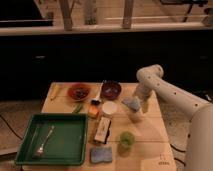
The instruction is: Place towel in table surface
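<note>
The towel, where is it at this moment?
In the camera view the towel is at the table surface's right side, just right of the white cup, at the gripper.

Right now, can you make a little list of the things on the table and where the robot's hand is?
towel: pale grey-blue, right of the white cup, at the gripper
gripper: over the table surface, right side
green tray: front left, fork inside
blue sponge: front edge, right of tray
green cup: front middle

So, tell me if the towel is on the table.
Cannot tell. The towel is at the gripper, over the table near the cup; contact is not visible.
</note>
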Robot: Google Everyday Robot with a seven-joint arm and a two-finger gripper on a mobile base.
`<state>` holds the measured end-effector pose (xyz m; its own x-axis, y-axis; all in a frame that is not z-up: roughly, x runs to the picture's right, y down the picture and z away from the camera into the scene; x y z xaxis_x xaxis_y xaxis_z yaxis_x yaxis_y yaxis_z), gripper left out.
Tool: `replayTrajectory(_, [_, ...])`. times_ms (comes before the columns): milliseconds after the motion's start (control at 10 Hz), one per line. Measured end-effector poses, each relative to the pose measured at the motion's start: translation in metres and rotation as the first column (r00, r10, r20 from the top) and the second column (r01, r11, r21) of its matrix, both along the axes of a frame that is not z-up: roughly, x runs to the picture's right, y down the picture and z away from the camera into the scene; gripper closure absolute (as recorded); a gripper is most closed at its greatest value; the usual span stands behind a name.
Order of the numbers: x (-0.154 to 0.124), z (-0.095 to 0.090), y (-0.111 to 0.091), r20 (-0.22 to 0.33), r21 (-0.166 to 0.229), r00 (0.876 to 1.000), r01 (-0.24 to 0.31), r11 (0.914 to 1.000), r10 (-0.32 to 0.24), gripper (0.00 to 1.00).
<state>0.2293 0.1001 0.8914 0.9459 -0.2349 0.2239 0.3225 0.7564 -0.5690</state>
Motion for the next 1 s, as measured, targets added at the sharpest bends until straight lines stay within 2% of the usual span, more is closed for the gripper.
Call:
replayTrajectory(500, [0.002,0.026,0.010,0.032,-0.021,0.998,-0.050,0.9985,0.050,0.22])
replayTrajectory(700, [0.000,0.033,0.014,0.035,-0.040,0.998,-0.044,0.9982,0.046,0.36])
replayTrajectory(1000, [-0.001,0.040,0.016,0.033,-0.063,0.999,-0.039,0.9972,0.041,0.64])
